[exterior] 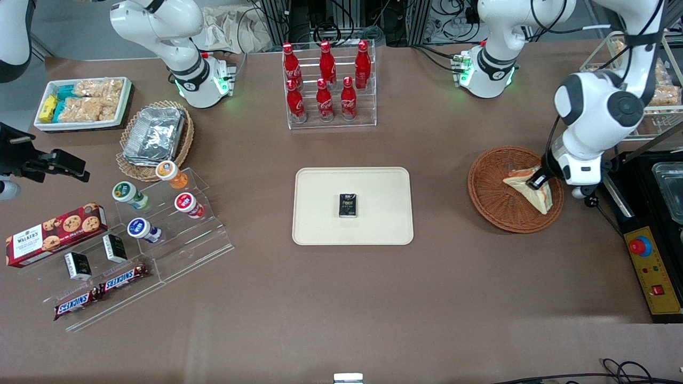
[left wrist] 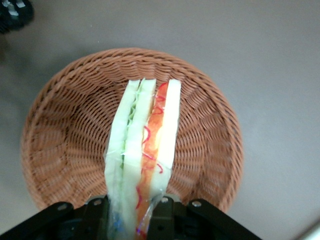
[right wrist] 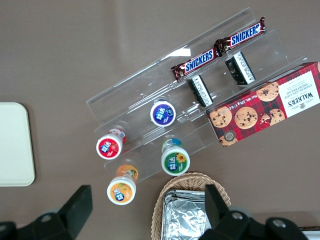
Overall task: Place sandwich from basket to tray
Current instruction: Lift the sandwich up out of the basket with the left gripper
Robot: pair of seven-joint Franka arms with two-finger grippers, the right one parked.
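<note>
The sandwich [exterior: 531,188] is a pale bread wedge with orange-red and green filling, held above the reddish-brown wicker basket [exterior: 493,200] toward the working arm's end of the table. My left gripper [exterior: 537,182] is over the basket, shut on the sandwich. In the left wrist view the sandwich [left wrist: 145,145] runs out from between the black fingers [left wrist: 165,217] of my gripper [left wrist: 131,220], above the basket [left wrist: 65,135]. The cream tray [exterior: 320,213] lies at the table's middle, apart from the basket, with a small black packet [exterior: 348,205] on it.
A clear rack of red cola bottles [exterior: 326,82] stands farther from the front camera than the tray. A black box with a red button [exterior: 653,266] sits beside the basket at the table's end. Snacks, a foil-filled tan basket [exterior: 155,136] and a clear stand [exterior: 160,234] lie toward the parked arm's end.
</note>
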